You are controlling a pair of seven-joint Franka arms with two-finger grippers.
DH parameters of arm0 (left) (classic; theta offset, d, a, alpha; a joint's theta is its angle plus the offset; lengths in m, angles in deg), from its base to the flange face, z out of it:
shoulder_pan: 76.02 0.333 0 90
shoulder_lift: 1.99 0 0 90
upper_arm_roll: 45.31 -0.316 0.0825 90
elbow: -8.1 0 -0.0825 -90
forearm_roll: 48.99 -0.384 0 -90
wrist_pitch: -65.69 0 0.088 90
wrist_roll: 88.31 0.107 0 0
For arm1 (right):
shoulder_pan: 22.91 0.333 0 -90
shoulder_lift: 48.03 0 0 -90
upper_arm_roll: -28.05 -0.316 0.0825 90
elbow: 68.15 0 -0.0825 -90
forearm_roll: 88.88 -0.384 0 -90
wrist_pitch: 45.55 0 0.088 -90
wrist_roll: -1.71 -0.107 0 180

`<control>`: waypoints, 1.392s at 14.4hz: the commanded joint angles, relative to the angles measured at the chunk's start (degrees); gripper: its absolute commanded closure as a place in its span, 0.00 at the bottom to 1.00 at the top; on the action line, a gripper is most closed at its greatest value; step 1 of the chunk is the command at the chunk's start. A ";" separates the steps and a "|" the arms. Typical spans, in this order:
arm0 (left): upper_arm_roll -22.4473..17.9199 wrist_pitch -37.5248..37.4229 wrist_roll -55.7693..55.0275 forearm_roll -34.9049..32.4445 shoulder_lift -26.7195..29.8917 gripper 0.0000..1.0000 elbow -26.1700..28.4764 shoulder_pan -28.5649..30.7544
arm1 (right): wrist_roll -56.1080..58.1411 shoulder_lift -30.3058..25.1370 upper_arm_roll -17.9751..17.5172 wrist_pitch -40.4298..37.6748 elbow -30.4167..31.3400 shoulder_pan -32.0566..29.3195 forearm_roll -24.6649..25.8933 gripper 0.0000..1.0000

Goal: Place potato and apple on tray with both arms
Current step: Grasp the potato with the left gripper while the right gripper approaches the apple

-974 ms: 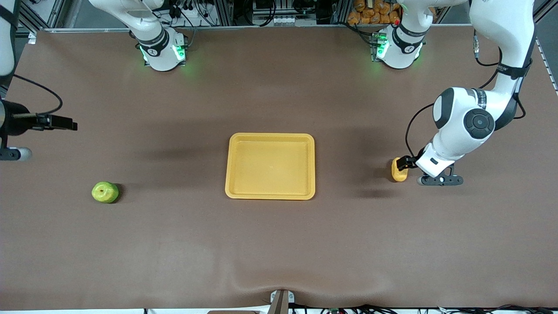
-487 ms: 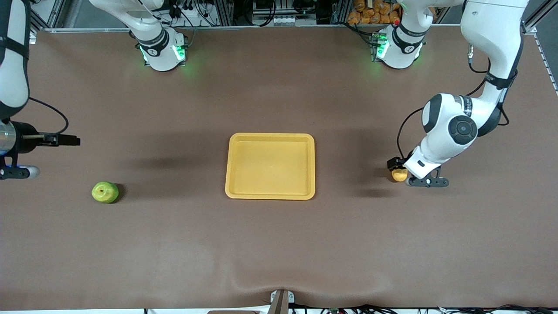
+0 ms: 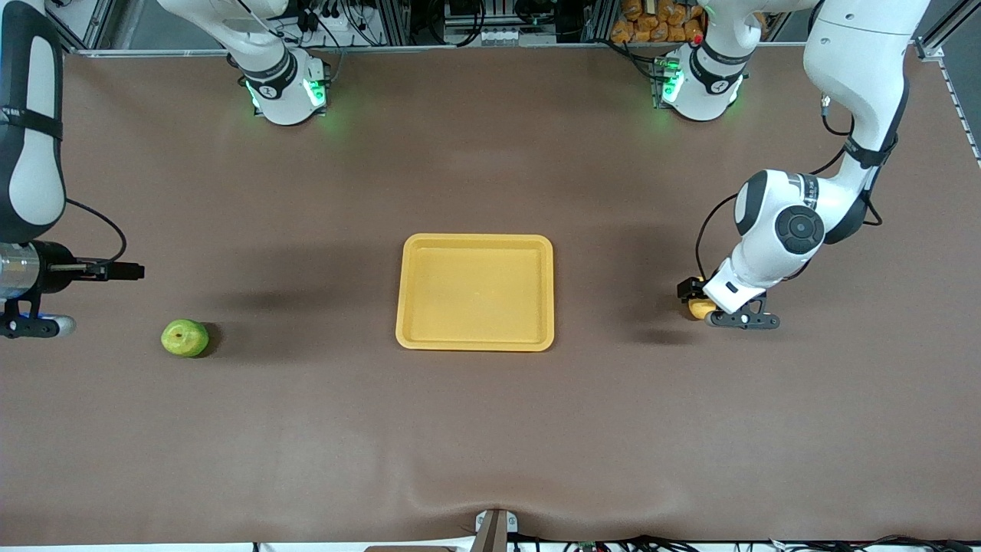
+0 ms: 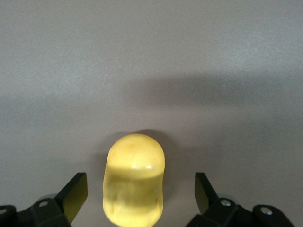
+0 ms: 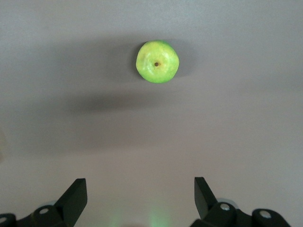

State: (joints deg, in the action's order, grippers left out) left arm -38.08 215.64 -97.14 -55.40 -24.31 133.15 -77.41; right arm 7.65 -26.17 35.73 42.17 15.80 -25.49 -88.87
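White jointed arms (image 3: 782, 238) banded in black; looped black cables; green lights glowed at the bases (image 3: 285, 92); dark angular fingers (image 4: 75, 193) were screw-fastened

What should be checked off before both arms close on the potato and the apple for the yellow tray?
1. Left gripper open: ok, fingers spread wide.
2. Oblong yellow-orange potato between the left gripper's fingers: ok, centred, gaps on both sides.
3. Right gripper open: ok.
4. Round yellow-green apple between the right gripper's fingers: not ok, the gripper hangs over bare table toward the right arm's end, short of the apple.
5. Flat rectangular yellow plastic tray free to receive both: ok, nothing lies in it.
6. Left gripper low enough to grasp: cannot tell.
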 commanded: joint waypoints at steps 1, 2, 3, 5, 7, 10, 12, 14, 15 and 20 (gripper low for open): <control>0.07 3.77 0.39 -1.06 -0.09 0.00 2.30 0.86 | -0.14 0.98 -0.48 2.79 0.60 -1.11 0.17 0.00; 0.07 4.74 0.39 -1.06 -0.35 0.00 2.74 0.95 | -0.14 1.07 -0.48 4.46 1.48 -1.20 0.08 0.00; 0.07 6.31 0.39 -1.06 -0.61 0.00 3.61 1.30 | -0.14 1.16 -0.48 5.87 2.18 -1.38 -0.01 0.00; 0.07 8.78 0.39 -1.06 -0.88 0.00 4.94 1.48 | -0.14 2.39 -0.48 7.46 2.54 -1.38 -0.18 0.00; 0.16 8.88 0.39 -1.14 -1.14 0.00 4.94 1.57 | -0.14 3.71 -0.48 9.39 2.89 -2.08 -0.44 0.00; 0.07 8.88 0.47 -1.14 -1.41 0.00 5.12 1.57 | -0.14 3.97 -0.56 14.48 5.61 -2.17 -0.53 0.00; 0.16 9.14 0.48 -1.06 -1.76 0.09 5.03 1.48 | -0.14 4.85 -0.57 17.04 6.76 -2.26 -0.53 0.00; 0.07 9.14 0.56 -1.06 -1.67 0.90 4.94 1.48 | -0.14 5.56 -0.57 19.76 8.34 -2.26 -0.62 0.00; 0.07 9.14 0.65 -1.14 -1.67 1.00 4.85 1.39 | -0.14 5.73 -0.57 21.42 9.21 -2.26 -0.62 0.00; 0.07 8.97 0.83 -1.06 -1.41 1.00 4.50 0.87 | 0.03 7.49 -0.57 31.35 13.96 -2.69 -0.62 0.00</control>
State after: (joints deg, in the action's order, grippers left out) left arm -38.09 223.90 -96.58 -55.52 -26.13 137.54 -76.44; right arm 7.64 -19.07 35.75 69.76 27.68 -27.07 -88.96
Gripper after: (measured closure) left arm 0.441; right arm 0.000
